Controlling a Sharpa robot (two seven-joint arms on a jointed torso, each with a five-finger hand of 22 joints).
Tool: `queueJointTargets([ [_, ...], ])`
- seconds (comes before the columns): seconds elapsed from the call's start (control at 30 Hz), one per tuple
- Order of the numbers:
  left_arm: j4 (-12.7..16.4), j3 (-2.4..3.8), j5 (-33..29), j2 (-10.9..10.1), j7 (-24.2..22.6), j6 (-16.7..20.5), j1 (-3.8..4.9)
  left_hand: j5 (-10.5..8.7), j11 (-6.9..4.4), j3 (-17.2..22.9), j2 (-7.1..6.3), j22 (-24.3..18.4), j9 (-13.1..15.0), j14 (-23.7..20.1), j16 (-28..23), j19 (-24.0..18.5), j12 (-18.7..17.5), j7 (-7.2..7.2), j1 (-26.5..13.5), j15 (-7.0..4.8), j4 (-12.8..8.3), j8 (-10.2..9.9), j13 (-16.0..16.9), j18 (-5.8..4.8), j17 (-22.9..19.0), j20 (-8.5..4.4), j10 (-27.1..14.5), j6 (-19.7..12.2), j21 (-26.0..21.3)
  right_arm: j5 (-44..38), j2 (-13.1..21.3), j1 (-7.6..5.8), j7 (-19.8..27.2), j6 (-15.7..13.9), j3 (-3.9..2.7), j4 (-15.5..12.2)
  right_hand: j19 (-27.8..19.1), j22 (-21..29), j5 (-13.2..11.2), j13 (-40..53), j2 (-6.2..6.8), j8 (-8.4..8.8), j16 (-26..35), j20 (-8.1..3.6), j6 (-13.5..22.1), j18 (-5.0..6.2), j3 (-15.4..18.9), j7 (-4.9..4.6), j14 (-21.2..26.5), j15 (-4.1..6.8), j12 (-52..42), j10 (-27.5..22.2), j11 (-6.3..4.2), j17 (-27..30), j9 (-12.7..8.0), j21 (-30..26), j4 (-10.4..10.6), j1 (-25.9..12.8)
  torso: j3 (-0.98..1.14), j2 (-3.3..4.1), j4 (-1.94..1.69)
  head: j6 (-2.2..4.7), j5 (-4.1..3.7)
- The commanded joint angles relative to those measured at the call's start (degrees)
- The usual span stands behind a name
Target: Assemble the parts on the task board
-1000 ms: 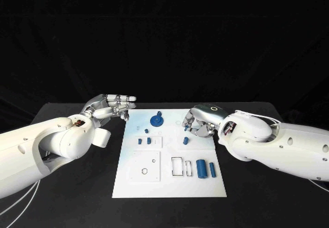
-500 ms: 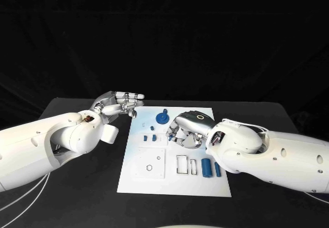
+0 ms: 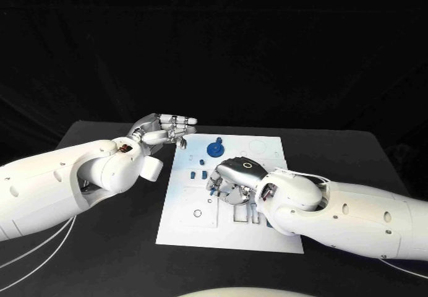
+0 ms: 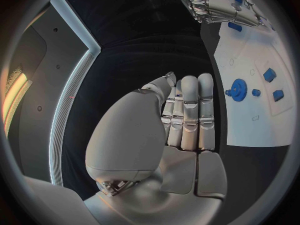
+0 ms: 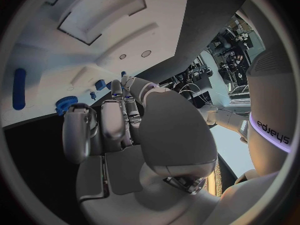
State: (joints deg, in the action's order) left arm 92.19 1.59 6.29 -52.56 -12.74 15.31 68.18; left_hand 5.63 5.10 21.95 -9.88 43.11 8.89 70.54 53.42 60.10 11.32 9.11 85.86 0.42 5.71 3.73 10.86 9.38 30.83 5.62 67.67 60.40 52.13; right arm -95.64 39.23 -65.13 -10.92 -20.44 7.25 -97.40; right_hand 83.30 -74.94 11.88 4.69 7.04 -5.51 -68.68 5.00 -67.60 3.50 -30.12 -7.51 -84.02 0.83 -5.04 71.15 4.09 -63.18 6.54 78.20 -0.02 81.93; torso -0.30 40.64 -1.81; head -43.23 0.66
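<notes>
Task board (image 3: 183,232) lies flat mid-bench, white plate on the black bench (image 3: 98,247). Small blue parts sit on it: a gear-like disc (image 3: 214,150) near the far end, two small blocks (image 3: 198,176) nearer the middle, a long blue cylinder partly hidden under the right arm.

Right hand (image 3: 234,180) hangs low over the board's middle, fingers curled down toward the surface. It has a small blue part pinched at the fingertips.

Left hand (image 3: 167,131) is up off the bench just beside the board's far left corner, fingers together and fairly straight, holding nothing.

Handling, my judgement: parts look like small hard plastic, light, stiff, smooth. Likely to skate or tip if nudged. Best taken by a fingertip pinch across the sides; the disc by its rim or the raised knob at its centre. Board looks light too, and may shift under a push.

Left wrist view gives the disc (image 4: 238,90) and blocks (image 4: 274,85) clear of any arm, plus the right hand (image 4: 219,5) from outside. Right wrist view shows the long cylinder (image 5: 19,88) whole, and the board's recessed pockets (image 5: 100,7).
</notes>
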Motion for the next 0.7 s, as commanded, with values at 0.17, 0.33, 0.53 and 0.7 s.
queueJointTargets([
  [0.17, 0.06, 0.02, -0.08, 0.31, -0.07, -1.05, 0.05, 0.12, -0.07, -0.03, 0.39, -0.09, -0.06, -0.30, -0.31, -0.32, 0.31, 0.29, -0.01, 0.13, -0.33, -0.01, 0.07, 0.95, -0.08, 0.12, -0.48, -0.26, -0.37, -1.37, -1.29, 0.73, 0.41, 1.16, 0.10, 1.37, 0.18, -8.50, 0.13, 0.05, -0.01, -0.15, -0.34, -0.05, -0.20, -0.67, -0.35, -0.09, -1.87, 0.21, -0.24, 0.62, -0.43, 0.09, 0.11, 0.13, 0.07, -0.72, 0.07, 0.02, 0.02, -0.41, 0.87],
  [0.33, 0.06, 0.02, -0.07, 0.41, -0.02, -1.16, 0.05, 0.12, -0.07, -0.03, 0.39, -0.09, -0.06, -0.30, -0.31, -0.32, 0.31, 0.29, -0.01, 0.13, -0.33, -0.01, 0.07, 0.95, -0.08, 0.12, -0.48, -0.26, -0.37, -1.47, -1.79, 1.02, 0.43, 1.55, 0.15, 1.89, 0.16, -8.49, 0.10, 0.05, 0.00, -0.15, -0.34, -0.03, -0.21, -0.66, -0.32, -0.09, -1.86, 0.20, -0.22, 0.63, -0.42, 0.13, 0.14, 0.09, 0.08, -0.89, 0.05, 0.02, 0.02, -0.63, 1.20],
  [0.53, 0.15, 0.02, 0.02, 0.43, -0.06, -1.30, 0.04, 0.12, -0.05, -0.10, 0.40, -0.13, -0.08, -0.32, -0.33, -0.32, 0.35, 0.32, -0.08, 0.16, -0.32, 0.01, 0.10, 0.95, -0.11, 0.15, -0.53, -0.30, -0.42, -1.61, -2.08, 1.25, 0.34, 2.44, 0.19, 2.39, 0.17, -8.52, 0.06, 0.06, 0.00, -0.16, -0.38, -0.02, -0.23, -0.67, -0.28, -0.08, -1.85, 0.19, -0.20, 0.65, -0.42, 0.12, 0.16, 0.13, 0.08, -1.03, 0.03, -0.01, 0.07, -0.89, 1.35],
  [0.7, 0.16, 0.02, 0.05, 0.37, 0.01, -1.29, 0.04, 0.12, -0.05, -0.10, 0.40, -0.13, -0.08, -0.32, -0.33, -0.32, 0.35, 0.32, -0.08, 0.16, -0.32, 0.01, 0.10, 0.95, -0.11, 0.15, -0.53, -0.30, -0.42, -1.49, -2.17, 1.32, 0.29, 3.00, 0.20, 2.82, 0.17, -8.54, -0.02, 0.06, -0.04, -0.16, -0.43, -0.01, -0.24, -0.66, -0.23, -0.08, -1.85, 0.18, -0.16, 0.67, -0.42, 0.11, 0.19, 0.13, 0.11, -1.25, 0.04, 0.02, 0.07, -0.92, 1.55],
])
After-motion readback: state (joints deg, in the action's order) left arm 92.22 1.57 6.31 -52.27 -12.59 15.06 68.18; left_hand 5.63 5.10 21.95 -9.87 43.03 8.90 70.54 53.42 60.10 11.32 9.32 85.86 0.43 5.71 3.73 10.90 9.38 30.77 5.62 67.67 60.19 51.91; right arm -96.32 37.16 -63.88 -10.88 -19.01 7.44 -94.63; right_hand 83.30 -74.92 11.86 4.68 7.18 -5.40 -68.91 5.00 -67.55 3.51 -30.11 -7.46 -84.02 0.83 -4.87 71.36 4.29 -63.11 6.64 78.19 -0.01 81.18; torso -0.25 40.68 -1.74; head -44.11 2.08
